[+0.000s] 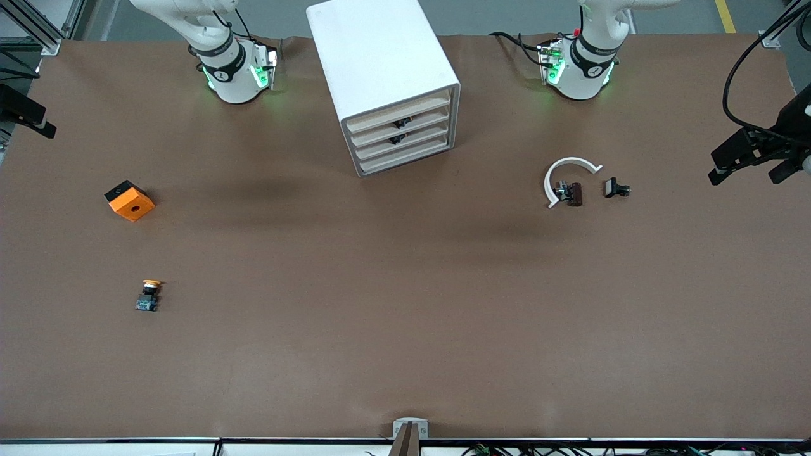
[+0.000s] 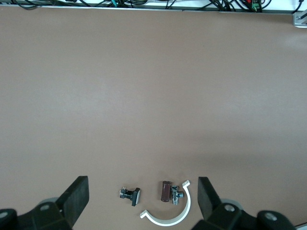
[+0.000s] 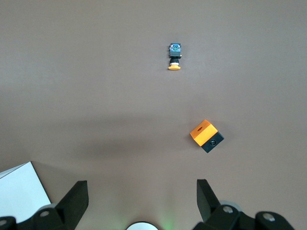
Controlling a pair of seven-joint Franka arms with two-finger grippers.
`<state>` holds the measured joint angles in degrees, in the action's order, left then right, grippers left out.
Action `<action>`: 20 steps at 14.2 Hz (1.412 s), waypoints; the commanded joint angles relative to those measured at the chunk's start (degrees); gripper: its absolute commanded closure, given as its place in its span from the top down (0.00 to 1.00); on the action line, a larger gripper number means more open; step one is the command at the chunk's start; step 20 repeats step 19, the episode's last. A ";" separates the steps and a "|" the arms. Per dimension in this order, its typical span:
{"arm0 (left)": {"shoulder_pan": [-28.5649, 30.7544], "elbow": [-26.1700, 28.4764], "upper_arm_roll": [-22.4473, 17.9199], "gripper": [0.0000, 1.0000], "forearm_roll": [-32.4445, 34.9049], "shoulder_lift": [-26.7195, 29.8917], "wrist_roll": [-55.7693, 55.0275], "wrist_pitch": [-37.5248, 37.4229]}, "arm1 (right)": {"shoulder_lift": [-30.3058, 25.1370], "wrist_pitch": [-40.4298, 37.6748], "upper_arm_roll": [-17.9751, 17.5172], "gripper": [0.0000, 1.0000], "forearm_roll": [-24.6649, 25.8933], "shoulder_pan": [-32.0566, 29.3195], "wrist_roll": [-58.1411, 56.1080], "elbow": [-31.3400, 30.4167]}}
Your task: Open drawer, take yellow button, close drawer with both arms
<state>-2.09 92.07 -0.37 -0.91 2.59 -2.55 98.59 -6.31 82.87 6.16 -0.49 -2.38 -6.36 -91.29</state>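
All four drawers of the white cabinet [image 1: 383,76] look pushed in, and the drawer [image 1: 398,109] you want is the top one. The cabinet stands at the middle of the surface's [image 1: 405,316] edge where the robots' bases are.

The button [image 1: 148,296] is not in a drawer. It lies out on the surface, near the edge at the right arm's end, closer to the front camera than the orange cube [image 1: 130,200].

Both arms are waiting up high. The left hand [image 2: 141,199] has its fingers wide apart, over the white ring piece [image 2: 169,212], the brown part [image 2: 166,190] and the black clip [image 2: 130,194]. The right hand [image 3: 141,199] has its fingers wide apart too, up over the cube's part of the surface, with the button in its view.

The button looks tiny, light and hard. I think it could roll or tip, since the cap is round. Pinch it on the flat sides of the blue base, not on the cap.

The drawer front looks thin and smooth, with no handle I can see. Hook a finger at its edge, and hold the cabinet with your other hand so it won't slide.
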 commanded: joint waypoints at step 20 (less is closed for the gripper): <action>-0.02 -1.19 -0.07 1.00 -0.41 -0.13 -1.23 -1.03 | -1.60 0.19 -0.18 1.00 0.58 -0.43 -0.76 -1.61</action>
